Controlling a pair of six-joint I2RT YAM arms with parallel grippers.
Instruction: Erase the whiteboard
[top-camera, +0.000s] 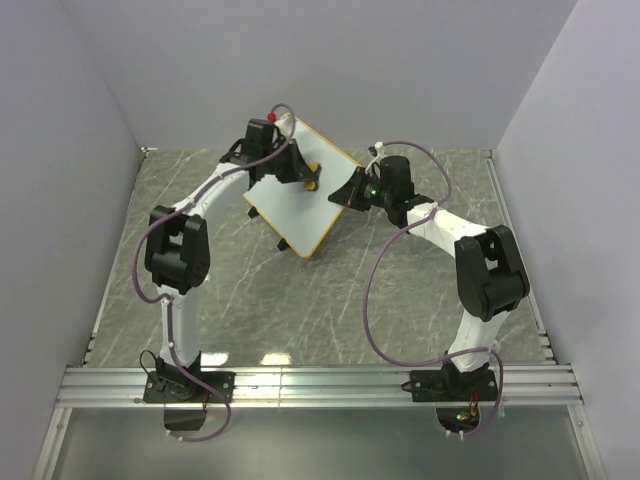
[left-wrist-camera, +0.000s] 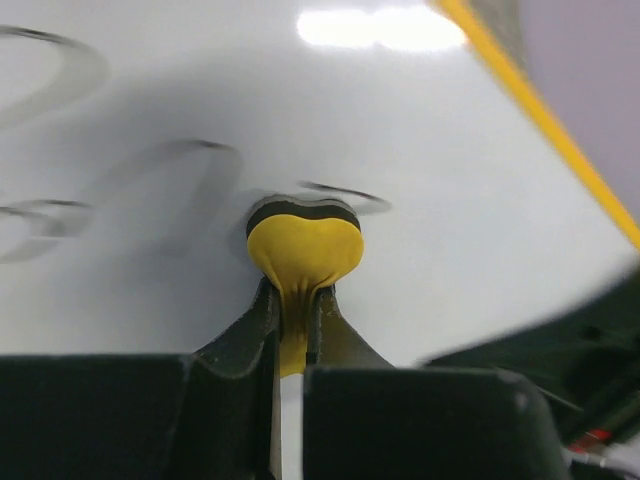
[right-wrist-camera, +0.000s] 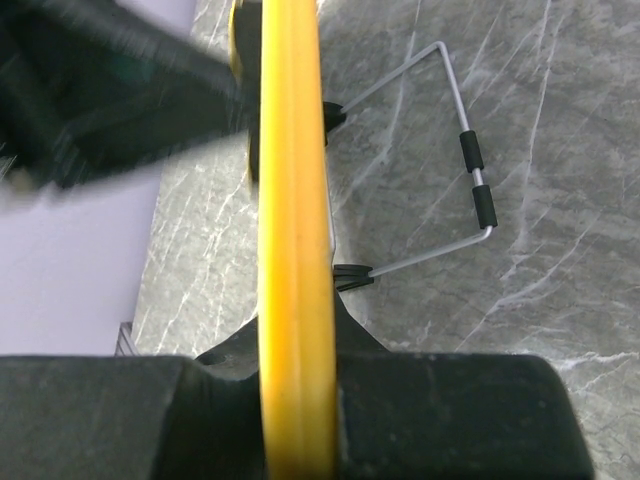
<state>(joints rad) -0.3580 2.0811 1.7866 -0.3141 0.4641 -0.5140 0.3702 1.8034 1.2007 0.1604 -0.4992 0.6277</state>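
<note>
The whiteboard (top-camera: 300, 200), white with an orange-yellow frame, stands tilted at the table's back centre. My right gripper (top-camera: 352, 190) is shut on its right edge; in the right wrist view the yellow frame (right-wrist-camera: 292, 200) runs between the jaws. My left gripper (top-camera: 300, 172) is shut on the small yellow-and-black eraser (left-wrist-camera: 303, 250) and presses it against the board's white face (left-wrist-camera: 420, 150). Faint grey scribbles (left-wrist-camera: 180, 165) show to the left of the eraser and just beside it.
The board's wire stand (right-wrist-camera: 470, 180) with black sleeves sticks out behind it over the grey marble table (top-camera: 330, 310). A red part of my left arm shows near the board's top corner. Pale walls close in the table at the left, back and right.
</note>
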